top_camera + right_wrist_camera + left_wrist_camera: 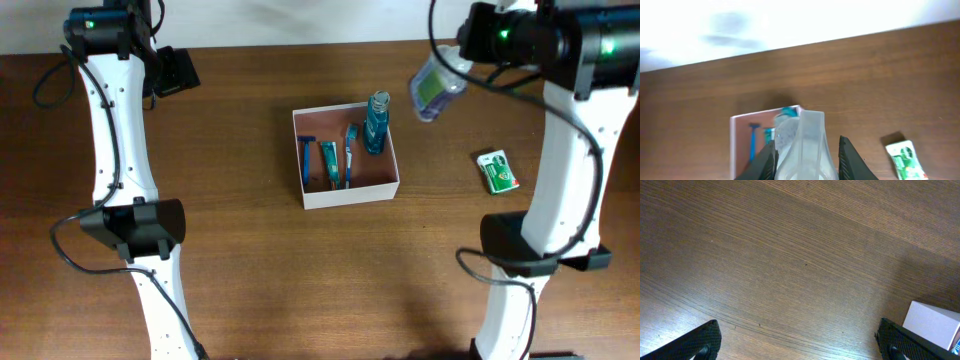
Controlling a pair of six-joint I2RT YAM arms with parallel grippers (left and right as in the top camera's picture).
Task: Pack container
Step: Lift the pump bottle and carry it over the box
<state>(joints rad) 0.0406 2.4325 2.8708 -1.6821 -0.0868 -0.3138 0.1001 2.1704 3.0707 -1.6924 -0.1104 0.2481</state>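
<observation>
The container [350, 192] is a square white box with a reddish-brown inside, at the table's middle. In it lie a blue razor [305, 158], a teal tube [329, 162] and a toothbrush [349, 152], and a blue bottle [377, 122] stands in its far right corner. My right gripper [452, 72] is shut on a translucent bottle with a green label [435, 88], held in the air just right of the box; the right wrist view shows the fingers [807, 156] clamping it [807, 140] above the box [733, 145]. My left gripper [175, 70] is open and empty at the far left, its fingers [800, 345] spread over bare wood.
A small green packet [497, 171] lies on the table to the right of the box, also in the right wrist view [905, 160]. A white corner of the box [932, 325] shows in the left wrist view. Both arm bases stand at the near edge.
</observation>
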